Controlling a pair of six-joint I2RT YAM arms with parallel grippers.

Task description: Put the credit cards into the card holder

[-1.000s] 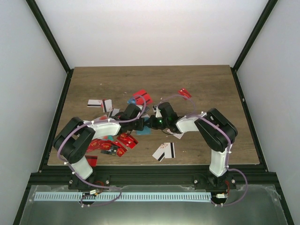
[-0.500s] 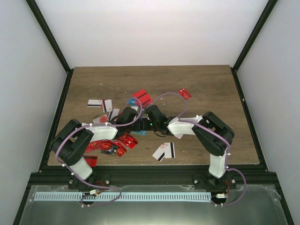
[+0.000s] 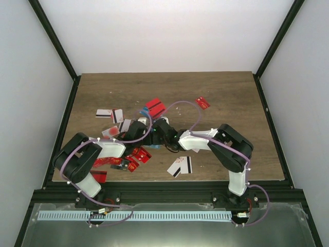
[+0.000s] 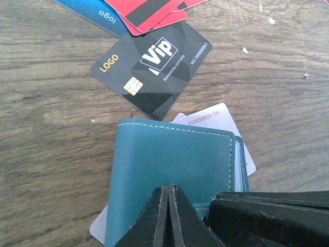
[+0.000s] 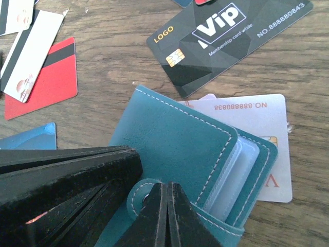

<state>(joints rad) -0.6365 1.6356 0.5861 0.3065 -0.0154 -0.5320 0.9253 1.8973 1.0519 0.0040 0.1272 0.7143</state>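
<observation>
The teal card holder (image 4: 175,170) lies closed on the wood on top of a white card (image 4: 216,116); it also shows in the right wrist view (image 5: 175,139), with its clear pockets at the open edge. My left gripper (image 4: 168,189) is shut and its tips press on the holder's cover. My right gripper (image 5: 167,185) is shut and its tips rest at the holder's round snap tab. In the top view both grippers meet, left (image 3: 147,135) and right (image 3: 157,135), and they hide the holder. A black VIP card (image 4: 151,67) lies just beyond the holder.
Credit cards lie scattered: red ones (image 3: 155,107) behind the grippers, one red (image 3: 202,103) at far right, striped white ones (image 3: 105,113) at left, a red pile (image 3: 128,159) under the left arm, and a striped white card (image 3: 180,165) near the front.
Both grippers have shifted a little to the left together, staying tip to tip. The right arm has stretched further across. The scattered cards have not moved.
</observation>
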